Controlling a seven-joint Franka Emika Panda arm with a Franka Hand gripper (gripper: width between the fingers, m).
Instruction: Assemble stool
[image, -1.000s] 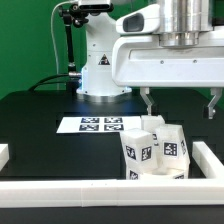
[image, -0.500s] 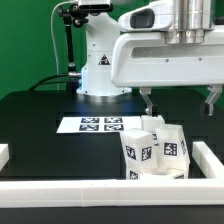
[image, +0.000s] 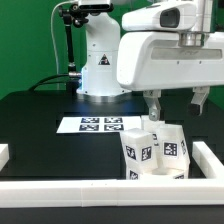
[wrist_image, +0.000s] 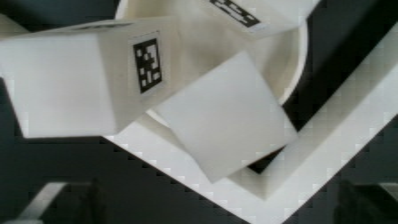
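Note:
The stool parts lie heaped in the near corner at the exterior view's right. Several white block legs (image: 141, 150) with black-and-white tags lean together there. In the wrist view a tagged leg (wrist_image: 89, 78) and a plain-faced leg (wrist_image: 222, 112) rest on the round seat (wrist_image: 169, 18). My gripper (image: 176, 103) hangs open a little above the heap with nothing between its fingers. Its fingertips (wrist_image: 43, 206) show only dimly in the wrist view.
The marker board (image: 100, 125) lies flat on the black table behind the heap. Long white rim bars (image: 90, 196) run along the front and the right side (image: 208, 156). Their corner (wrist_image: 267, 178) sits right under the gripper. The robot's white base (image: 98, 70) stands at the back.
The arm has shifted slightly toward the exterior view's left and the wrist has turned, so the two fingers now appear closer together. The gripper stays open; the heap has not moved.

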